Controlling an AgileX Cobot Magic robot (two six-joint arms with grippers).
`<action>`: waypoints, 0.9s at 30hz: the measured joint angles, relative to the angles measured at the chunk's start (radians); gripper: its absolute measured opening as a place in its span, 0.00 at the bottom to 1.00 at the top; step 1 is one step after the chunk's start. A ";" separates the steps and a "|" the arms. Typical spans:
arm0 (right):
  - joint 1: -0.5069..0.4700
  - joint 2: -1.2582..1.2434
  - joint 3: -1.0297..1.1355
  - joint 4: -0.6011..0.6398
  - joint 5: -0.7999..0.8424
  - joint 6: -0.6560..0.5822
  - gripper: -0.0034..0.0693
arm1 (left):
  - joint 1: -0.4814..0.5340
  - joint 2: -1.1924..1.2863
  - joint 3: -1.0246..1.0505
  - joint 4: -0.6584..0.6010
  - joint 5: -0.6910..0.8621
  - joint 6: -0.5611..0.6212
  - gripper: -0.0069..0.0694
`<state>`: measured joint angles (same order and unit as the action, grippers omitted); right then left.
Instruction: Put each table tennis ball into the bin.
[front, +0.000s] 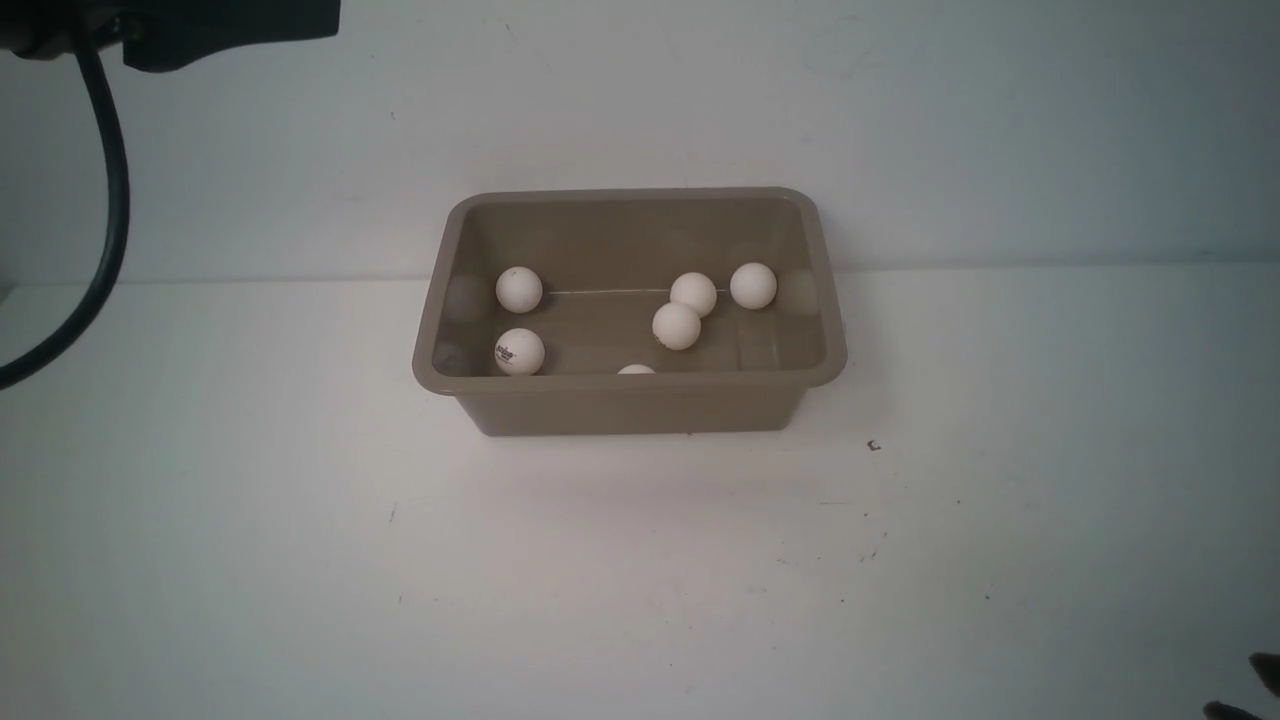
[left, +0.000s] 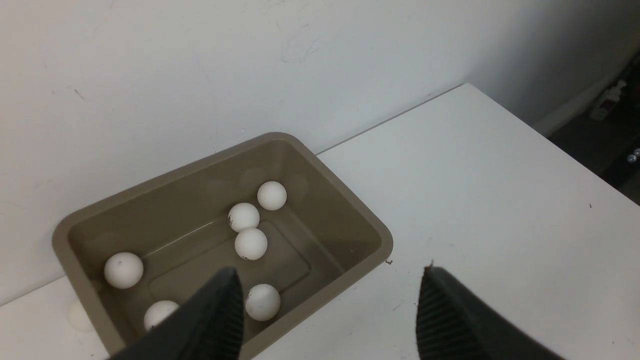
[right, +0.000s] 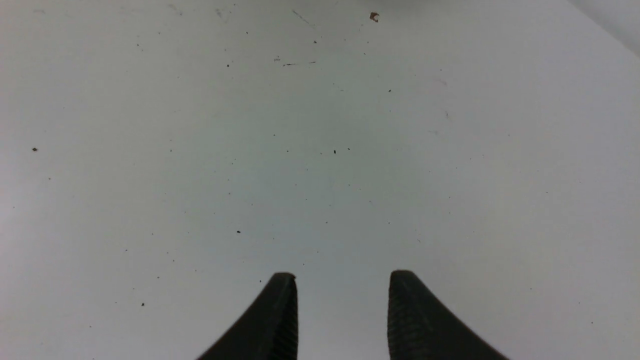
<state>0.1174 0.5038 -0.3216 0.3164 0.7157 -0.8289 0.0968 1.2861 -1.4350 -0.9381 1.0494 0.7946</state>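
- White tabletop (front: 640, 580) carries everything; no loose ball shows on it.
- Taupe bin (front: 630, 410) sits at centre, long axis running left to right.
- Left gripper (left: 330, 300), nearer, hovers high, clear of the bin, fingers (left: 445, 315) wide, empty.
- Right gripper (right: 342, 300) hangs over bare tabletop, fingers narrow, empty.
- Six table tennis balls (front: 676, 326) lie inside the bin.

There are six table tennis balls (front: 519, 289) (front: 520, 351) (front: 693, 293) (front: 676, 326) (front: 753, 285) (front: 636, 370), all white, and one bin (front: 640, 405). All six balls lie inside this bin; one is half hidden behind its near wall.
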 joint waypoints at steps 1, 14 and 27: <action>0.000 0.000 0.000 0.007 0.005 0.000 0.38 | 0.000 0.000 0.000 0.000 0.000 0.000 0.65; 0.000 0.000 0.000 0.212 -0.171 0.143 0.38 | 0.000 0.000 0.000 -0.001 0.000 0.000 0.65; 0.000 0.000 0.000 0.212 -0.184 0.174 0.38 | 0.000 0.000 0.000 -0.001 0.000 0.000 0.65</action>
<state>0.1174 0.5038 -0.3216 0.5288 0.5319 -0.6547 0.0968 1.2861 -1.4350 -0.9389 1.0494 0.7946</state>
